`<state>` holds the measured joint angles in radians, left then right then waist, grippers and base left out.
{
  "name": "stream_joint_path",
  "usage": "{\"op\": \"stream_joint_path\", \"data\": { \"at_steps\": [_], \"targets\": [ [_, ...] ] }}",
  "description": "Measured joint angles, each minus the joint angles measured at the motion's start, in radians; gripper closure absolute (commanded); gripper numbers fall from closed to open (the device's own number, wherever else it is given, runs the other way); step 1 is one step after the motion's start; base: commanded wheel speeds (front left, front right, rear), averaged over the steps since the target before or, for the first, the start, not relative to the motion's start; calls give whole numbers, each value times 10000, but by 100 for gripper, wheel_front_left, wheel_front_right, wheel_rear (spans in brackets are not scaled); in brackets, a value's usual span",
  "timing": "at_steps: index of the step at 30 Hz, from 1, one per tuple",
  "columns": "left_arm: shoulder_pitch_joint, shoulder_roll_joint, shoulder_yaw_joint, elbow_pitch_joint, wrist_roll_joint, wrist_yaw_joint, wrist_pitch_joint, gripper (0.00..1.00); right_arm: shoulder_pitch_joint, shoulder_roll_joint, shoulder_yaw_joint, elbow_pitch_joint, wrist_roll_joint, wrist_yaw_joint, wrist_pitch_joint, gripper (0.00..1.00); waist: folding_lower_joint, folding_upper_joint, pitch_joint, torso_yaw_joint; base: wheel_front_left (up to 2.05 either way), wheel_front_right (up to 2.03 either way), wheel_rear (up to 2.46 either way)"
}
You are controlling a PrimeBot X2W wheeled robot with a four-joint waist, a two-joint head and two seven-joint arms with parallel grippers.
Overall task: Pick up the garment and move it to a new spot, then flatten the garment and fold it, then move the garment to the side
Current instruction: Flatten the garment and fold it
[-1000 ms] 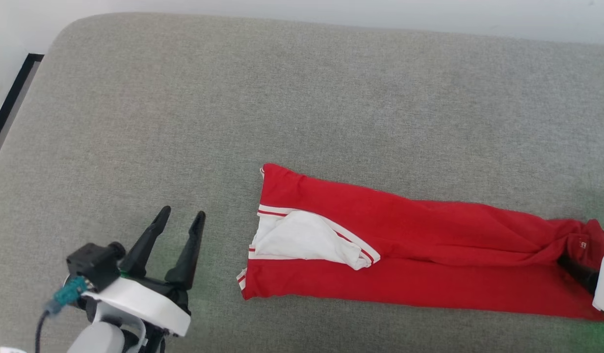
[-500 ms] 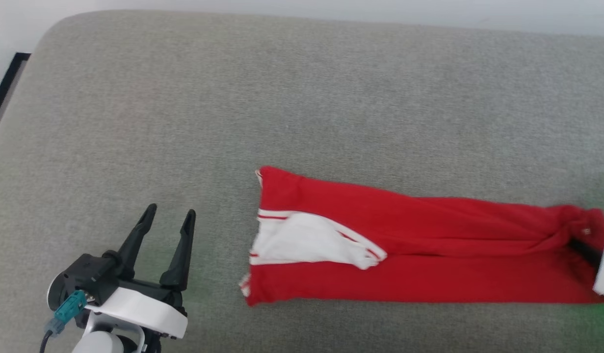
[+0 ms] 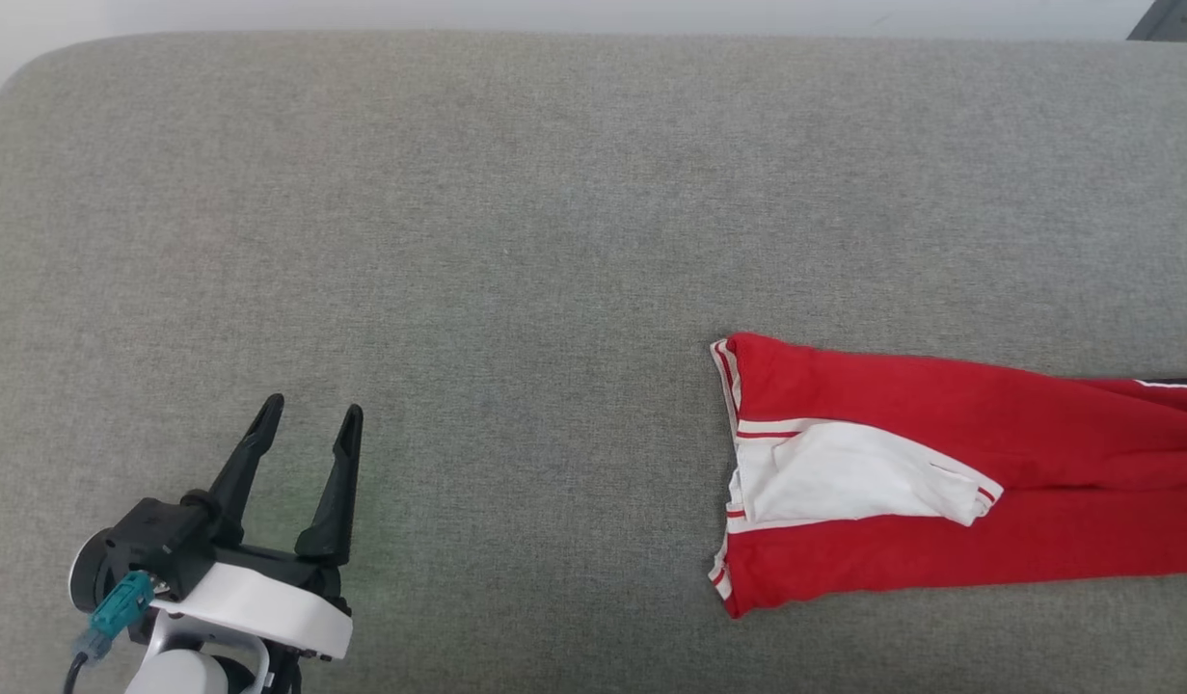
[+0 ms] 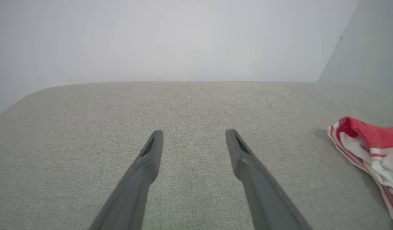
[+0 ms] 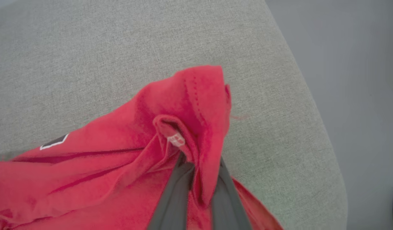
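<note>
One long folded garment, red with white sleeve.

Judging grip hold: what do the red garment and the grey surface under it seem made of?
The garment looks like soft matte knit cloth: it bunches in limp folds, with a stitched hem. The cushion under it looks covered in coarse woven grey fabric, matte, with flecked weave and rounded padded edges.

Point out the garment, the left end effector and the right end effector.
garment [image 3: 902, 405]: head view, red body fabric.
left end effector [image 3: 312, 407]: head view, midway between its open fingertips.
right end effector [image 5: 201, 166]: right wrist view, between fingertips shut on the garment.
</note>
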<state>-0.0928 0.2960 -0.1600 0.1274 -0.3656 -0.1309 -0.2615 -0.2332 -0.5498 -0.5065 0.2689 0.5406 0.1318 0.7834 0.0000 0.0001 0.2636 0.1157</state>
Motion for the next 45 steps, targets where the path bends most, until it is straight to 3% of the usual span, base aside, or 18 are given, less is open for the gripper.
{"op": "stream_joint_path", "data": {
  "at_steps": [4, 8, 17, 21, 26, 32, 40, 41, 43, 44, 45],
  "targets": [
    [8, -82, 42, 35, 84, 0, 2, 0, 20, 117, 138, -359, 8, -4, 240, 100, 0, 0, -69, -56, 0, 0, 0],
    [30, -153, 44, 79, 138, 0, 0, 0, 330, 328, 984, -1260, 245, -8, 635, 100, 0, 0, -153, -47, 0, 0, 0],
    [135, -385, -82, 274, 123, 0, 2, 0, 833, 642, 4197, -4268, 861, -8, 1429, 100, 0, 0, -315, 230, 0, 0, 0],
    [109, -408, -301, 357, 61, 0, 2, 0, 647, 784, 5538, -4930, 840, -10, 1680, 100, 0, 0, -334, 441, 0, 0, 0],
    [-56, -410, -424, 433, 17, 0, 2, 0, 26, 1020, 6775, -5024, 832, -10, 1774, 100, 0, 0, -301, 665, 0, 0, 0],
    [-288, -437, -612, 539, -65, 0, 0, 0, -952, 1216, 8399, -4107, 842, -10, 1662, 100, 0, 0, -166, 1030, 0, 0, 0],
    [-387, -451, -614, 579, -92, 0, 0, 0, -1276, 1197, 8957, -2897, 940, -10, 1024, 100, 0, 0, -48, 1203, 0, 0, 0],
    [-387, -451, -600, 583, -94, 0, 0, 0, -1292, 1197, 8978, -2823, 941, -10, 915, 85, 0, 0, -49, 1186, 0, 0, 0],
    [-387, -443, -552, 606, -113, 0, 0, 0, -1354, 1223, 9010, -2719, 988, -8, 663, 22, 0, 0, -69, 1120, 0, 0, 0],
    [-387, -435, -510, 631, -117, 0, 0, 0, -1375, 1264, 8972, -2683, 1018, -10, 516, 0, 0, 0, -91, 1078, 0, 0, 0],
    [-387, -435, -510, 631, -117, 0, 0, 0, -1375, 1264, 8972, -2683, 1018, -10, 516, 0, 0, 0, -91, 1078, 0, 0, 0]
  ]
}}
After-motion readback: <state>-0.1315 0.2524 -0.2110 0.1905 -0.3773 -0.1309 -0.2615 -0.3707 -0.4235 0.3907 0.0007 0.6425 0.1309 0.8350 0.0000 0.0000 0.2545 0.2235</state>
